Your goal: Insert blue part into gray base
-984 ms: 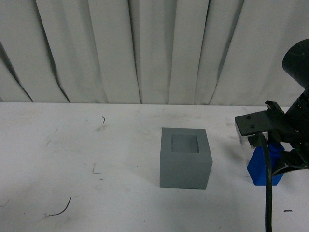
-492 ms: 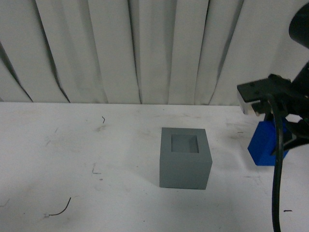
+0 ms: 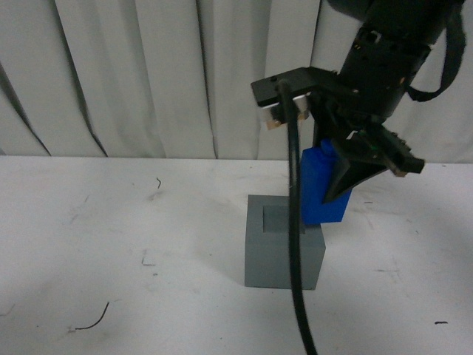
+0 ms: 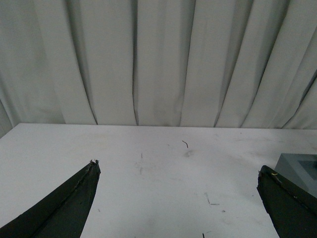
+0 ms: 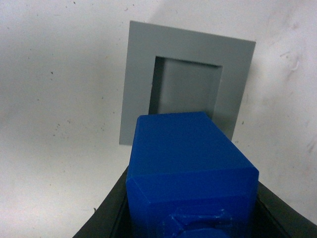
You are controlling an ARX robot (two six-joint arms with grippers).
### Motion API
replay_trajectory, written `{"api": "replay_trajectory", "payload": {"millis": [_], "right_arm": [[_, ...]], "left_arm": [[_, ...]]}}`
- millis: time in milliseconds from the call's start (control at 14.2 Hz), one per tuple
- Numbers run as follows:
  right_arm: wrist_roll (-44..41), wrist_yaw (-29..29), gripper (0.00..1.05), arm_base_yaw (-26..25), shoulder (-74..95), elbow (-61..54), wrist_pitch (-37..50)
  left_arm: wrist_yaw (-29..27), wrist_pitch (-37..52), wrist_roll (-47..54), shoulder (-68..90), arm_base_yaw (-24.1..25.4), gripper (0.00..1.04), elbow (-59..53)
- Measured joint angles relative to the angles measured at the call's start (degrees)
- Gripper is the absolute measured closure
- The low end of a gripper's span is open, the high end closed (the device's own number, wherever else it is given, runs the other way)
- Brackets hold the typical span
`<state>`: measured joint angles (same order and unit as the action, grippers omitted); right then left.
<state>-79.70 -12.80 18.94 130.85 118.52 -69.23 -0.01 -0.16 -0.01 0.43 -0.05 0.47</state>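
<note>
Laboratory-type robot test station; a plain white tabletop [image 3: 111,244], scuffed and flecked with dark marks, fills the foreground; a pleated pale curtain [image 3: 148,74] spans the whole background as a neutral backdrop, seen alike in the front and left wrist views; a black robot arm [image 3: 384,59] trailing an exposed black cable [image 3: 300,310] hangs above the surface; the work items are bare, unlabelled test pieces: a matte gray base [image 3: 267,259] and a bright blue part [image 3: 319,200].

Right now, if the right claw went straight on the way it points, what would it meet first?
The gray base: the blue part held in the right claw would likely touch around its recess first; exact alignment is unclear.
</note>
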Motion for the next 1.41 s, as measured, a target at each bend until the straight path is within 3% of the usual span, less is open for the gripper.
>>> {"api": "replay_trajectory", "payload": {"millis": [422, 1405], "right_arm": [[3.69, 1.01, 0.58, 4.59, 4.13, 5.35, -1.62], [9.25, 2.69, 0.58, 4.70, 4.87, 3.50, 2.25]], "left_arm": [[0.00, 0.00, 0.00, 0.00, 0.00, 0.07, 0.00], [0.00, 0.00, 0.02, 0.00, 0.00, 0.07, 0.00]]}}
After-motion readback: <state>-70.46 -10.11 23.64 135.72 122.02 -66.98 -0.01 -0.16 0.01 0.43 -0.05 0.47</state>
